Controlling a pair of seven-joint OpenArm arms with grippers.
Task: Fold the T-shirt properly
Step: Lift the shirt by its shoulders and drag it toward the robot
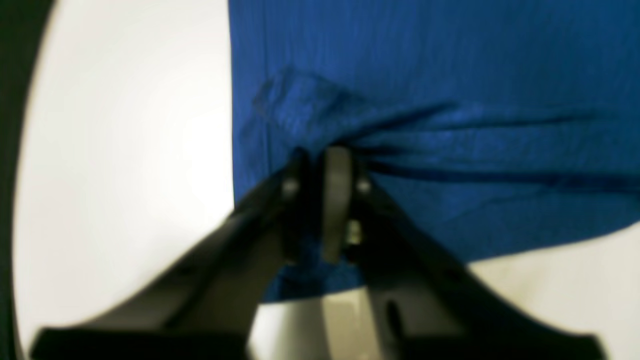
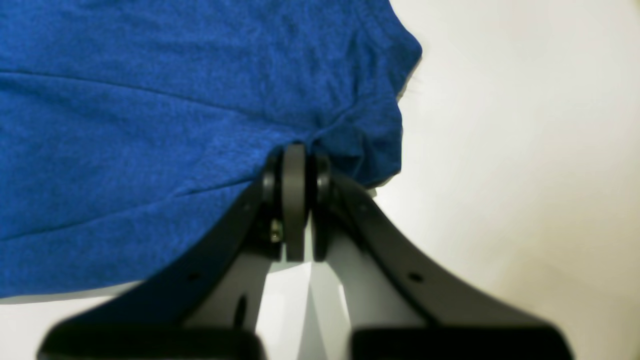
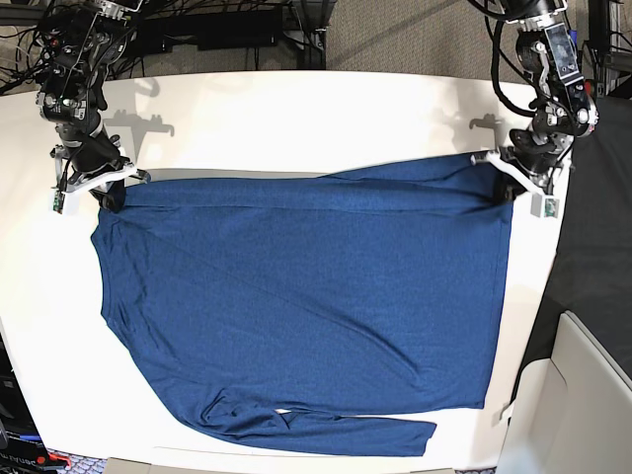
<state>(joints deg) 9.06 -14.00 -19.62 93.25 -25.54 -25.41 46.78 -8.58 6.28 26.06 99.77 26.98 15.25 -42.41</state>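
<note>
Both claws grip the far edge of the shirt (image 3: 296, 286): the left claw (image 1: 325, 165) is closed on cloth at the hem corner, the right claw (image 2: 295, 160) closed on cloth at the shoulder end. The fold likely goes best if both lift together, keeping that edge taut and level. The shirt is dark blue heathered knit, spread flat on the white surface (image 3: 296, 109), one long sleeve lying along its near edge.

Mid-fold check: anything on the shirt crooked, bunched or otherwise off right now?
The bottom long sleeve of the dark blue knit T-shirt: it lies rumpled along the near edge, and the far edge is bunched by the left gripper. Both the left gripper and right gripper pinch the far edge.
</note>
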